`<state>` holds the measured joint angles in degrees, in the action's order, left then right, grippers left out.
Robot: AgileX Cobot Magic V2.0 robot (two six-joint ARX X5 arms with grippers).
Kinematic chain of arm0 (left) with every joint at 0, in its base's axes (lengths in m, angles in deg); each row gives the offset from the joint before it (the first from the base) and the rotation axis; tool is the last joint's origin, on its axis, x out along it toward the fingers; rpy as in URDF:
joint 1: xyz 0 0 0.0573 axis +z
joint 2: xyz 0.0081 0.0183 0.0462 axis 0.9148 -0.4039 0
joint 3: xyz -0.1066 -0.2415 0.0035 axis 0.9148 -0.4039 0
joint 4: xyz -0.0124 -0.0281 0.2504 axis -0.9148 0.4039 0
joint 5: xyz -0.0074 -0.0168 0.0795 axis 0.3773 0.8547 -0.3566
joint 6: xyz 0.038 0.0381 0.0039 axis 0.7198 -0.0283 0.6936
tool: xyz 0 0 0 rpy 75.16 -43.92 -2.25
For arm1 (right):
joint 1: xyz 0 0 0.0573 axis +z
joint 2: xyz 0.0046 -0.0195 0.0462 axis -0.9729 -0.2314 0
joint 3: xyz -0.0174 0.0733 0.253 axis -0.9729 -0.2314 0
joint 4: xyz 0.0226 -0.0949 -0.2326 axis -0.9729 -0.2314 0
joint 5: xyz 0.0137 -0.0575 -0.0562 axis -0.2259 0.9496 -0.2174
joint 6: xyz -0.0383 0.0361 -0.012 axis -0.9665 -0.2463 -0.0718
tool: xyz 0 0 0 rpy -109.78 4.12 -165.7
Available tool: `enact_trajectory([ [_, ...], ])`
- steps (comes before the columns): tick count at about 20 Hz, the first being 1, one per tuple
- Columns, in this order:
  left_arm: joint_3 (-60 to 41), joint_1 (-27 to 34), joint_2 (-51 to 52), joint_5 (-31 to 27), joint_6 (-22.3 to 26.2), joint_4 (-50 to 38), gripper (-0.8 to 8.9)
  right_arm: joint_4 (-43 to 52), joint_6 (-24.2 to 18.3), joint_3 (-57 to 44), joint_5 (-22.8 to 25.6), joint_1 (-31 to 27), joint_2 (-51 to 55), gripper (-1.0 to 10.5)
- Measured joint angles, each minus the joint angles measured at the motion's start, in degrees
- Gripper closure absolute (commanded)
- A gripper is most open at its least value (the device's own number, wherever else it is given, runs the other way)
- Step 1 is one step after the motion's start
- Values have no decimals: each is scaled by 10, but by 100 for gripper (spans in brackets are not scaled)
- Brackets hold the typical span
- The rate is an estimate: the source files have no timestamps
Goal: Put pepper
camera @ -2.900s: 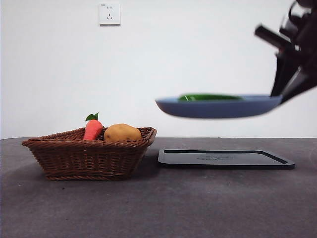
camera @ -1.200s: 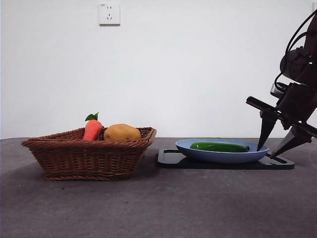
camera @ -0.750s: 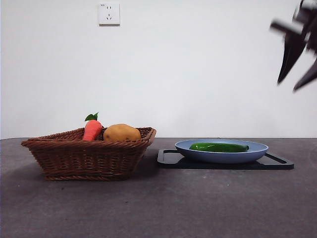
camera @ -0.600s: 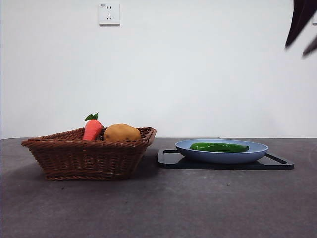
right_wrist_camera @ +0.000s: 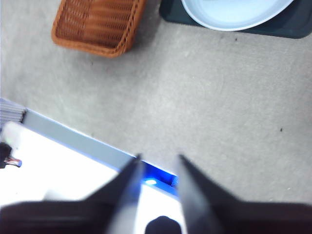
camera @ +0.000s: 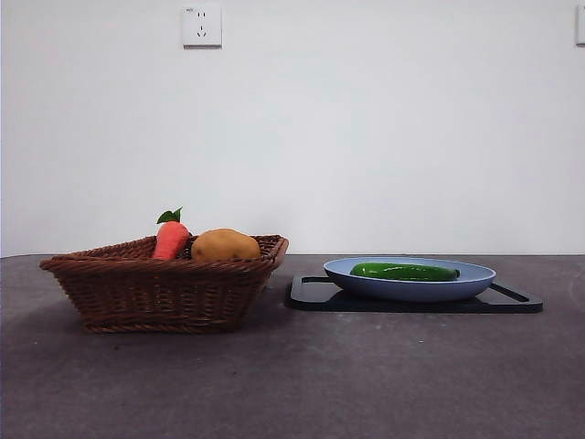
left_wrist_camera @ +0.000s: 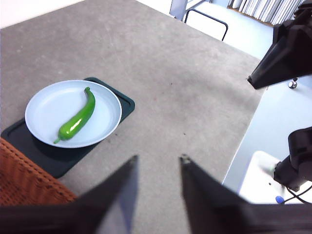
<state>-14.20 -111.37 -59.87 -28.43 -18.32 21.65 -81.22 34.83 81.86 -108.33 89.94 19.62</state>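
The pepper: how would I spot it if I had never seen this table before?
Find the dark tray on the table, beside the wicker basket. On it sits a pale blue plate, and the pepper lies in that plate. It is long, slim and glossy green, unlike the orange carrot and tan potato in the basket.

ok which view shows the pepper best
The left wrist view: it looks down on the whole pepper, curved, lying inside the blue plate. The front view shows it only side-on, a low green strip above the plate's rim. The right wrist view catches just the plate's edge, with no pepper visible.
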Motion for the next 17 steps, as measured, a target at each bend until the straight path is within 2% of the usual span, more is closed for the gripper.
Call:
enact_trajectory([
  [3,0,0,0,0,0,17,807,0,-20,0,0,1,-1,938],
  [15,0,0,0,0,0,23,805,0,-1,0,1,1,-2,936],
  [17,0,0,0,0,13,23,805,0,-1,0,1,1,-1,936],
])
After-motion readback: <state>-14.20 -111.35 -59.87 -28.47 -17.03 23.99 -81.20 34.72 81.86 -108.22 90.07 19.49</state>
